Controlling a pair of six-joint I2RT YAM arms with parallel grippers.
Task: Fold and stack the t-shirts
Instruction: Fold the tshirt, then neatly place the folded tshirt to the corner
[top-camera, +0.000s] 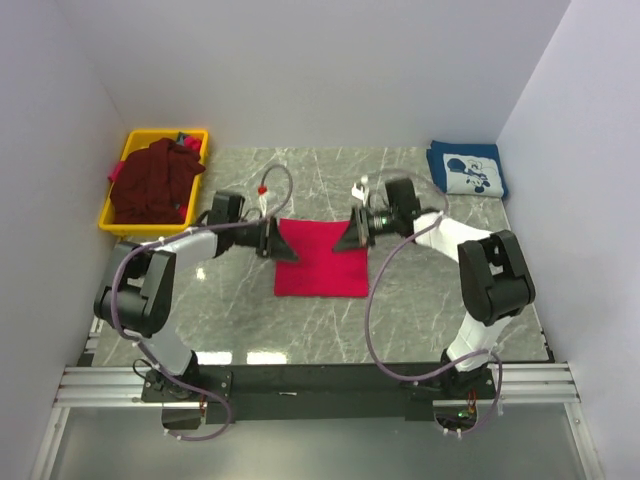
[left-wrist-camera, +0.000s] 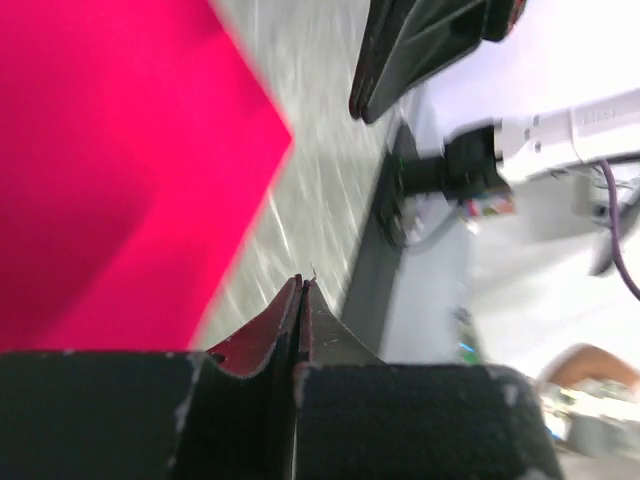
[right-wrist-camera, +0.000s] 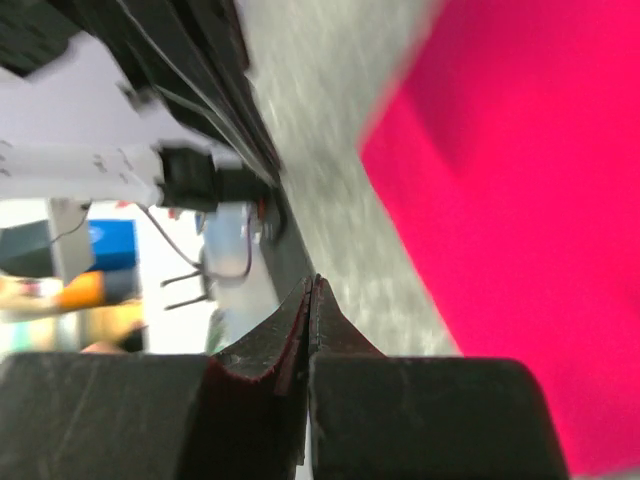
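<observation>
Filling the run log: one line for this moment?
red shirt folded, centre | left hand shut | right hand shut | navy shirt folded

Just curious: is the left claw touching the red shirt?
Apart. The left wrist view shows bare table between the shut left gripper and the red t-shirt.

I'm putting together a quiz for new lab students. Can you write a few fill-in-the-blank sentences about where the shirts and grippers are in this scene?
1. The maroon t-shirt lies in a ____ bin.
2. The navy t-shirt lies folded at the far ____ corner of the table.
3. The red t-shirt lies folded in the ____ of the table.
4. The left gripper and the right gripper both have their jaws ____.

Missing words: yellow; right; middle; shut.
</observation>
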